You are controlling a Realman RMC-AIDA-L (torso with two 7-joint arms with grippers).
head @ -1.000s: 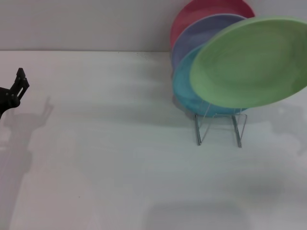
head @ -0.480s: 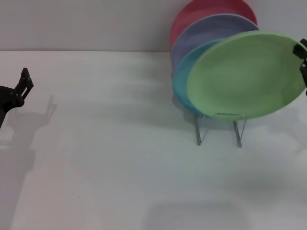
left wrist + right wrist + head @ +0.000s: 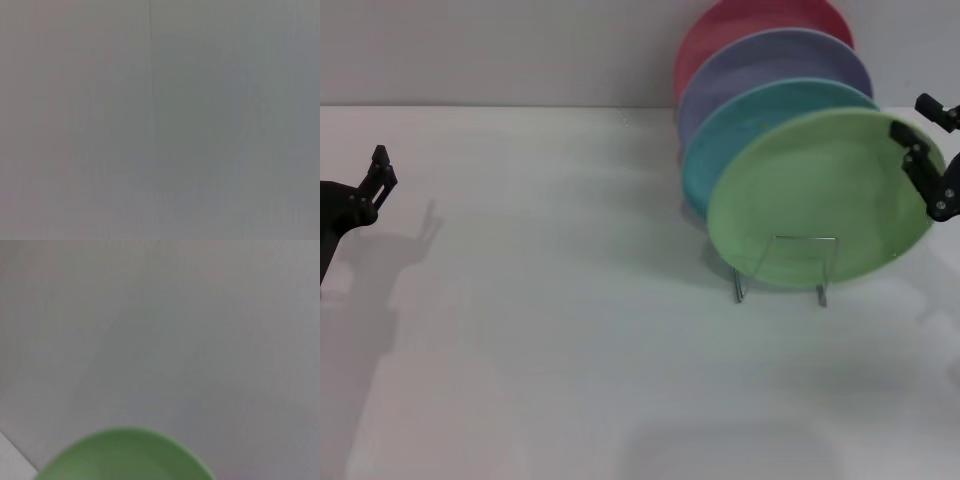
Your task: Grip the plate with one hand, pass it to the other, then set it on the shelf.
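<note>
The light green plate (image 3: pixel 820 200) stands tilted in the front slot of the silver wire plate rack (image 3: pixel 782 268), leaning back against the turquoise-blue plate (image 3: pixel 745 125) directly behind it. Behind that plate stand the purple plate (image 3: pixel 760 60) and, rearmost, the red plate (image 3: pixel 740 20), all four overlapping in a row on the rack. The rack stands on the white table (image 3: pixel 570 330), its two front legs visible below the green plate's lower rim. The right gripper (image 3: pixel 925 140) is at the green plate's upper right rim; one black finger lies in front of the rim and the other sits behind it, so the fingers straddle the edge, but whether they clamp the plate or stand apart from it cannot be told. The right wrist view shows the upper arc of the green plate (image 3: pixel 127 455) against a plain grey-white surface. The left gripper (image 3: pixel 370 185) hangs at the far left edge of the table, well apart from the rack, holding nothing; whether it is open or closed cannot be told.
</note>
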